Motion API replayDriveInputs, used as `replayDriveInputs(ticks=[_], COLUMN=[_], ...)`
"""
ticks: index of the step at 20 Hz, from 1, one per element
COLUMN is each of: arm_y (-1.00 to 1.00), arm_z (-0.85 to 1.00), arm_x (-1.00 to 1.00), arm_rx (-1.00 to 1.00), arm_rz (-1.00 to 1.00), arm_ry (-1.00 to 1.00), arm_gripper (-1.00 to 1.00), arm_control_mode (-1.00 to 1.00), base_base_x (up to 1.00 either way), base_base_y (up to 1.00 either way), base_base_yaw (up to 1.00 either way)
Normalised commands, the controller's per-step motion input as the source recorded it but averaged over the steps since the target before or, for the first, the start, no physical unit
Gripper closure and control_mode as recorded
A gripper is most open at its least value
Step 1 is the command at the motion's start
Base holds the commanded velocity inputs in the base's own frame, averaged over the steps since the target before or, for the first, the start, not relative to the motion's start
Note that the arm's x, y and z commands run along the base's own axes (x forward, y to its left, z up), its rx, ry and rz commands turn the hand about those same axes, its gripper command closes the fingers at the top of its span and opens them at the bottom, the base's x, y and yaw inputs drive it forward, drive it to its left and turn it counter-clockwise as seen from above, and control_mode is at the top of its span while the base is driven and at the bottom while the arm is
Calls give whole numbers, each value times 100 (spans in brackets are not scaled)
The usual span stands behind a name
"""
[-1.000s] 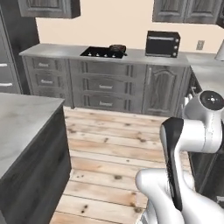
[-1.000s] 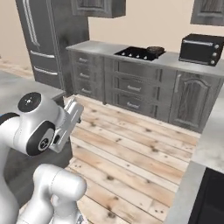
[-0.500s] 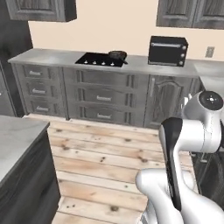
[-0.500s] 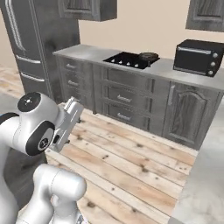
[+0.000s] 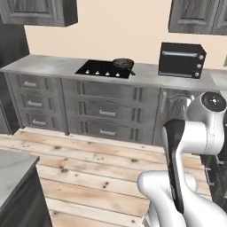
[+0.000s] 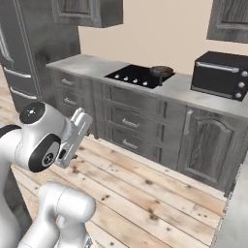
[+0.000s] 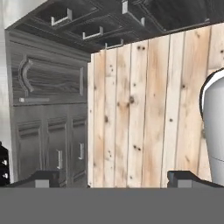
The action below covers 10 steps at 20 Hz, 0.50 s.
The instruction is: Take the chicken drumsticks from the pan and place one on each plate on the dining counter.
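The pan (image 5: 123, 63) is a small dark round one on the back right of the black cooktop (image 5: 99, 69), also seen from the other side as the pan (image 6: 161, 71). It is too far off to make out the chicken drumsticks inside it. The plates are out of view. A corner of the dining counter (image 5: 12, 170) shows at the lower left. My gripper (image 7: 113, 179) is open with nothing between its fingertips (image 7: 43, 178). It is folded in close to my body, far from the pan, pointing down at the wooden floor and cabinet fronts.
A black toaster oven (image 5: 181, 59) stands on the grey worktop (image 5: 53, 65) to the right of the cooktop. Below are grey drawers (image 5: 106, 113) and cabinet doors. A tall dark fridge (image 6: 19, 53) stands at the left. Open wooden floor (image 5: 88, 168) lies between me and the worktop.
The whole picture has shifted: the base has driven closer to the worktop, so cooktop, pan and oven look larger. The arm keeps its folded pose and the gripper stays open.
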Motion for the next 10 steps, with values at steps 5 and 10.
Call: replayDriveInputs(ticks=[5, 10], arm_y=[0, 0], arm_z=[0, 0], arm_x=[0, 0], arm_rx=[0, 0], arm_rz=[0, 0], arm_ry=[0, 0], arm_gripper=[-100, -100], arm_control_mode=[100, 100], base_base_x=[100, 100], base_base_y=[25, 37], base_base_yaw=[0, 0])
